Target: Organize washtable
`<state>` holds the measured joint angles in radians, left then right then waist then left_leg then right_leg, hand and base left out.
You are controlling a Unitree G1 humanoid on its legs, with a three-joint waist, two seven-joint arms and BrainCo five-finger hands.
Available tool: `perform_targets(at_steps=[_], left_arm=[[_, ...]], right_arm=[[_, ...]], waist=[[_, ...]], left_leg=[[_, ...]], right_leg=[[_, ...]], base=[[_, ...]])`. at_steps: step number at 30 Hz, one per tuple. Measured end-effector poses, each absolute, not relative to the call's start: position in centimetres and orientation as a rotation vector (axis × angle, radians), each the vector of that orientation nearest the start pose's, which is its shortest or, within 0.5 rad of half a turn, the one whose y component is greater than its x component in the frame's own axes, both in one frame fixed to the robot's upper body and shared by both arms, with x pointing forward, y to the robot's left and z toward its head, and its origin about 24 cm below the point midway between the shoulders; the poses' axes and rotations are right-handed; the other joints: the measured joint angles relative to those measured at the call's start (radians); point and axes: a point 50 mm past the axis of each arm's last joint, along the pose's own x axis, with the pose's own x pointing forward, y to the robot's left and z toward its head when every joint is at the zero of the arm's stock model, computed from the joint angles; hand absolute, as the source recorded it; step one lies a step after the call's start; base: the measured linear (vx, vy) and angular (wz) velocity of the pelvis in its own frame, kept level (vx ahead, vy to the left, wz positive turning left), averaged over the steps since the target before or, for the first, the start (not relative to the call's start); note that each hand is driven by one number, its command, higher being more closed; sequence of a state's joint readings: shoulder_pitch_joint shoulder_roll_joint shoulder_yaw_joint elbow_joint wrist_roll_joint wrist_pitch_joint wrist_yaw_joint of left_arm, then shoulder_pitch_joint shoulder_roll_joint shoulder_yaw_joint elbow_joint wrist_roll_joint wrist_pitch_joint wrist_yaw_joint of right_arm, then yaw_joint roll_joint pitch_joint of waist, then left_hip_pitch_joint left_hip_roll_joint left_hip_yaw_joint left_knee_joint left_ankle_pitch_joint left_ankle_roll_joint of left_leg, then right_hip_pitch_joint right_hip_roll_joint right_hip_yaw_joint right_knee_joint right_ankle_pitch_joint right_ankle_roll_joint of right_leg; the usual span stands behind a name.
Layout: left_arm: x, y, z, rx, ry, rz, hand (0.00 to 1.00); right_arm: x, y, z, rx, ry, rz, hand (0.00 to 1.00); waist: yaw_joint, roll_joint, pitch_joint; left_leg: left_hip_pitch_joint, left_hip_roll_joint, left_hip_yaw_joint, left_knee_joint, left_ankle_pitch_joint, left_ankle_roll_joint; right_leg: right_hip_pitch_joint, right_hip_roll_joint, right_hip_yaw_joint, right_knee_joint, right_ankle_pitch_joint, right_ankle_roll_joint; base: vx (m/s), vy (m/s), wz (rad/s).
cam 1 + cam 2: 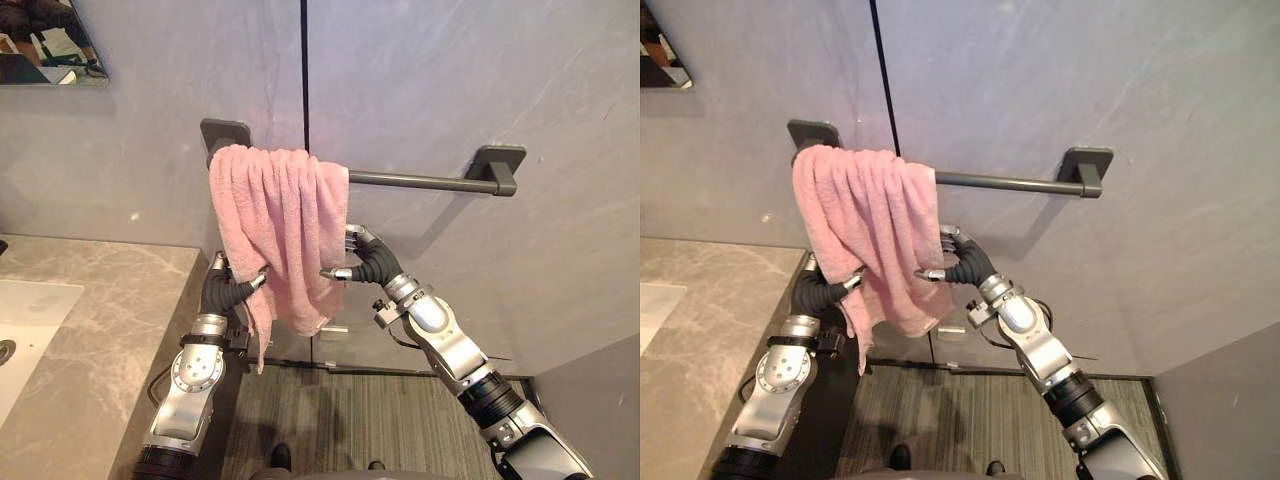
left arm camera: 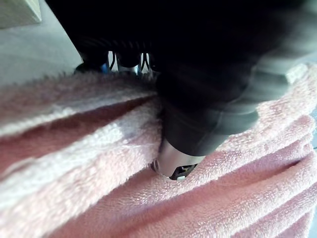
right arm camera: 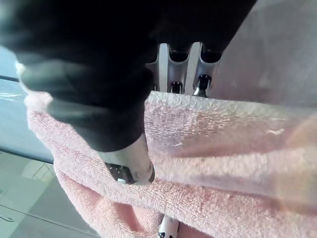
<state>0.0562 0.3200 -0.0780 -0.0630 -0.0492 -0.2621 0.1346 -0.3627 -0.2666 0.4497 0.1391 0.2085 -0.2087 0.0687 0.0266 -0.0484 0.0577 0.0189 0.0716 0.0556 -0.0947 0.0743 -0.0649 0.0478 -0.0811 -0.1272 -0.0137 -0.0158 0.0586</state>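
A pink towel (image 1: 275,220) hangs bunched over the left end of a dark wall rail (image 1: 420,181). My left hand (image 1: 225,285) is at the towel's lower left edge. Its thumb (image 2: 173,163) presses the front of the cloth, and its fingers (image 2: 124,59) are curled behind it. At the lower right edge is my right hand (image 1: 370,262). Here too the thumb (image 3: 131,163) lies on the front, with the fingers (image 3: 176,69) behind the fold. My left hand pinches the cloth, my right hand is still closing, and a corner of the towel dangles below them.
A marble counter (image 1: 90,330) with a white basin (image 1: 25,320) lies at the left, close to my left arm. A mirror corner (image 1: 45,40) shows at the upper left. The rail's right half is bare up to its bracket (image 1: 497,165). Below is striped flooring (image 1: 350,410).
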Motion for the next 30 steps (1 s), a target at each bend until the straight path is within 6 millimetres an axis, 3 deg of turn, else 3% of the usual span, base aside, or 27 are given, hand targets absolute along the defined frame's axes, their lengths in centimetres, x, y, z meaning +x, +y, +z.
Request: perform_targets(at_steps=[9, 21, 24, 30], left_arm=[[23.9, 18.9, 7.3, 0.236, -0.263, 0.014, 1.00], [23.9, 19.1, 6.9, 0.238, -0.248, 0.016, 1.00], [23.8, 19.2, 6.9, 0.239, -0.249, 0.021, 1.00], [23.8, 20.5, 7.3, 0.234, -0.264, 0.088, 1.00]], right_arm=[[29.0, -7.4, 10.0, -0.123, -0.308, 0.569, 1.00], [29.0, -7.8, 9.7, -0.128, -0.296, 0.575, 1.00], [29.0, -8.6, 9.4, -0.122, -0.283, 0.544, 1.00], [29.3, -12.8, 9.0, -0.095, -0.260, 0.367, 1.00]], waist=[[0.016, 0.001, -0.002], [0.015, 0.003, -0.019], [0.016, 0.003, -0.019], [0.012, 0.005, -0.019]], left_leg=[[-0.006, 0.001, 0.000, 0.000, 0.001, -0.001], [-0.004, 0.003, 0.002, 0.000, 0.001, -0.001], [-0.003, 0.002, 0.002, 0.000, 0.001, -0.001], [0.014, -0.002, 0.003, -0.003, 0.001, -0.001]], right_leg=[[0.000, 0.002, 0.000, -0.013, 0.008, 0.000], [0.001, 0.003, 0.002, -0.012, 0.008, 0.000], [0.001, 0.003, 0.001, -0.011, 0.008, 0.000], [0.014, -0.001, -0.001, -0.007, 0.007, 0.001]], base=[[0.00, 0.000, 0.00], [-0.01, -0.001, 0.00], [0.00, 0.000, 0.00], [0.00, 0.000, 0.00]])
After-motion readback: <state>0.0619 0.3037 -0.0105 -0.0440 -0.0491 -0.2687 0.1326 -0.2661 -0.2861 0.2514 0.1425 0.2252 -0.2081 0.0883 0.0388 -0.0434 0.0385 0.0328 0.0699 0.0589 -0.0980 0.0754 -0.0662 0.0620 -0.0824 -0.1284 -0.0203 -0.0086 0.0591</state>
